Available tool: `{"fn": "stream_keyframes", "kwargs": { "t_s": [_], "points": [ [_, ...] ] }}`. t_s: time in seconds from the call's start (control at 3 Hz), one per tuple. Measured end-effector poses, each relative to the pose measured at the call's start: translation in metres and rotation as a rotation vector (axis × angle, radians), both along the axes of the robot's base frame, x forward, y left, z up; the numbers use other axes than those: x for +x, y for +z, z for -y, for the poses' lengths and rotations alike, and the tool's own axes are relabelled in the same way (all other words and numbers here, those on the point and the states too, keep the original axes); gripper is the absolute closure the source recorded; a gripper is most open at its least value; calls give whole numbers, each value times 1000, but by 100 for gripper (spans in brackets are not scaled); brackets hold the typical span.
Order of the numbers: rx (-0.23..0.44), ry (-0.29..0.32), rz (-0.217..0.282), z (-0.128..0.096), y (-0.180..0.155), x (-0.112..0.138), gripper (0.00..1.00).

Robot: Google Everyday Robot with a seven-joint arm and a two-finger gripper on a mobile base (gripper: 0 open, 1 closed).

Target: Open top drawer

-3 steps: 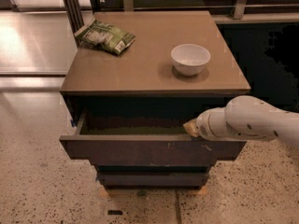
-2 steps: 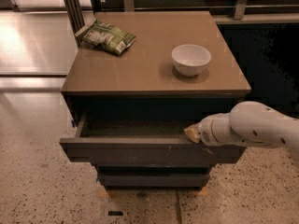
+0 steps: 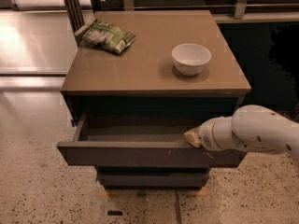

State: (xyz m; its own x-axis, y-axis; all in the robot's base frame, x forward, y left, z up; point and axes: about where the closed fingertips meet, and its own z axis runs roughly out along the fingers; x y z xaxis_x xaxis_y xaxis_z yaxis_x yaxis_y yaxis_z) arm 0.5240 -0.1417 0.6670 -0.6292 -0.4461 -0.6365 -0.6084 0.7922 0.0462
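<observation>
The top drawer (image 3: 135, 155) is the wide dark grey-brown front under the cabinet top. It stands pulled out, and its inside (image 3: 135, 133) shows nothing in it. Small pale scratch marks sit right of centre on its front. My gripper (image 3: 192, 137) is at the drawer's right part, at the top edge of the front, with its pale yellowish tip just inside the opening. The white arm (image 3: 254, 130) comes in from the right. Two narrower drawer fronts (image 3: 152, 178) lie shut below.
On the brown cabinet top (image 3: 140, 73) lie a green snack bag (image 3: 105, 35) at the back left and a white bowl (image 3: 191, 58) at the right. Speckled floor (image 3: 46, 190) surrounds the cabinet. A dark metal post (image 3: 72, 6) stands behind the left corner.
The drawer has come out a little further toward the camera. My gripper and arm moved toward the camera with the drawer front.
</observation>
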Motion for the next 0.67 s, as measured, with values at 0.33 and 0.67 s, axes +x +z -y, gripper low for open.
{"fn": "stream_keyframes", "kwargs": {
  "t_s": [0.33,0.67],
  "points": [
    [0,0,0,0,0,2,100],
    [10,2,0,-4,1,-30,100]
  ]
}}
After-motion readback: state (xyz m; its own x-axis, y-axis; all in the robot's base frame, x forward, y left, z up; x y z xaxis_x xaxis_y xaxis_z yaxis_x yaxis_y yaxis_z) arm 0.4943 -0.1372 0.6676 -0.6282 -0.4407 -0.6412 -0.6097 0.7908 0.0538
